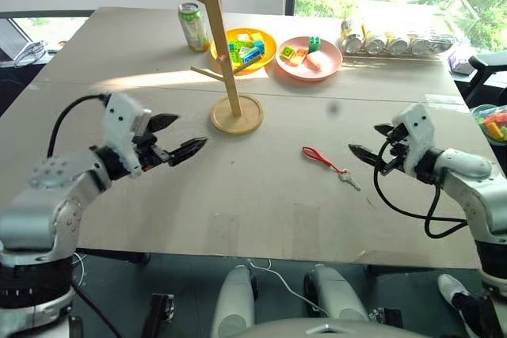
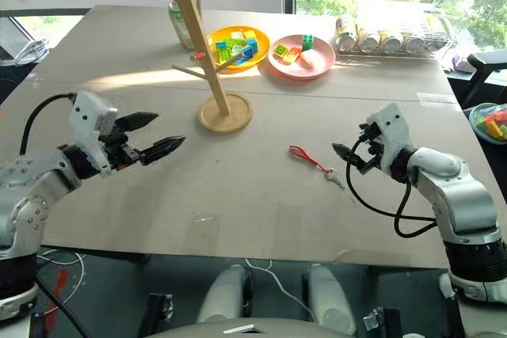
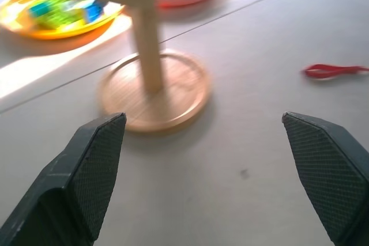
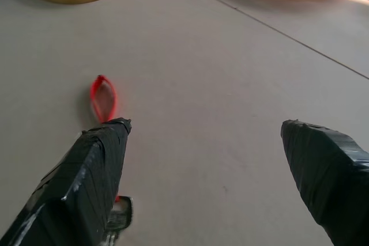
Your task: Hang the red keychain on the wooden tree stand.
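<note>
The red keychain [image 1: 325,161] lies flat on the table, its silvery key pointing toward my right side. Behind it and to the left stands the wooden tree stand [image 1: 225,47], upright on its round base. My right gripper [image 1: 372,145] hovers open just right of the keychain, fingers aimed at it, nothing between them. In the right wrist view the red loop [image 4: 104,97] shows beside one finger [image 4: 86,182]. My left gripper [image 1: 176,137] is open too, held above the table left of the stand's base [image 3: 154,91].
Behind the stand are a green drink can [image 1: 192,26], a yellow plate [image 1: 265,54] of coloured blocks and a pink plate [image 1: 333,63] of blocks. Several cans [image 1: 388,41] line the back right. A bin of blocks [image 1: 495,124] sits off the right edge.
</note>
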